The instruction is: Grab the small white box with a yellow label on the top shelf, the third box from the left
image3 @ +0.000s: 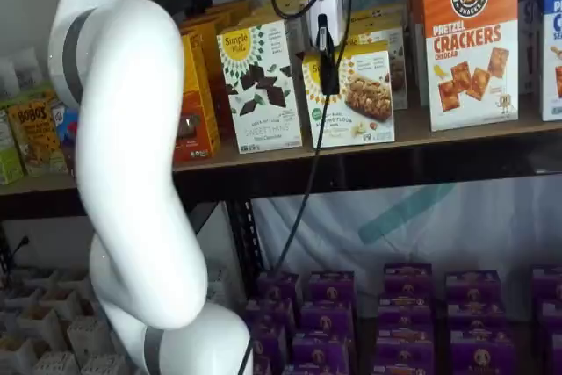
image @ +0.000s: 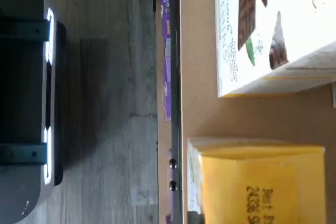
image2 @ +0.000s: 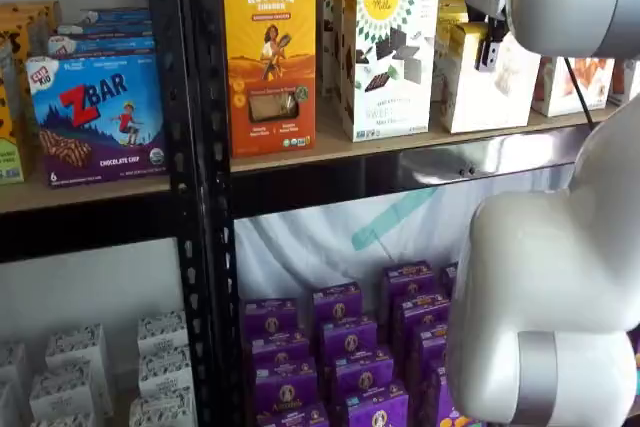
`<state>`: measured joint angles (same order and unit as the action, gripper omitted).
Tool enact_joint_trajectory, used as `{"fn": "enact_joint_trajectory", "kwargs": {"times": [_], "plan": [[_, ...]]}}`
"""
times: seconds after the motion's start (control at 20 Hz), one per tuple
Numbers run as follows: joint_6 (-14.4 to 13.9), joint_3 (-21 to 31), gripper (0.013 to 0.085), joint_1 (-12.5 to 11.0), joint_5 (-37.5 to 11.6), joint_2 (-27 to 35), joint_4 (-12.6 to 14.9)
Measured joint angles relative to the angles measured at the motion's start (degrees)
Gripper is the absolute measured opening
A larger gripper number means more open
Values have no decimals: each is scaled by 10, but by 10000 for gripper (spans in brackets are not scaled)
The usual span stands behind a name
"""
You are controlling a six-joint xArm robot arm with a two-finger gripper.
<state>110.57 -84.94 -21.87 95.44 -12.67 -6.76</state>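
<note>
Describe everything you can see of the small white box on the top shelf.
The small white box is a short cream carton with a yellow sunburst logo, a cookie picture and a yellow top. It stands upright on the top shelf, between the taller Simple Mills box and the cracker box. The tool hangs before its front.

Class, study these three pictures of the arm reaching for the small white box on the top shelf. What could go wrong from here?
1. The small white box stands close beside the taller Simple Mills box, so a slightly off approach might bump or tip that neighbour.
2. The gripper hangs in front of the box, side-on, so how its jaws stand cannot be told; it may push the box back instead of gripping.
3. The cable might snag the top shelf.
</note>
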Motion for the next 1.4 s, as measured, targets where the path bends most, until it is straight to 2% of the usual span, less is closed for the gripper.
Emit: {"fn": "enact_joint_trajectory", "kwargs": {"times": [0.15,0.3,0.45,0.6,1.0,1.4], "plan": [[2,-5,330,-4,19,-6,-1],[8,-12,330,-14,58,-15,-8],[16,-1,330,-25,74,-36,-17],[21,16,330,-30,86,-62,-14],[23,81,330,-30,121,-147,6],[23,110,330,-30,138,-181,5]]}}
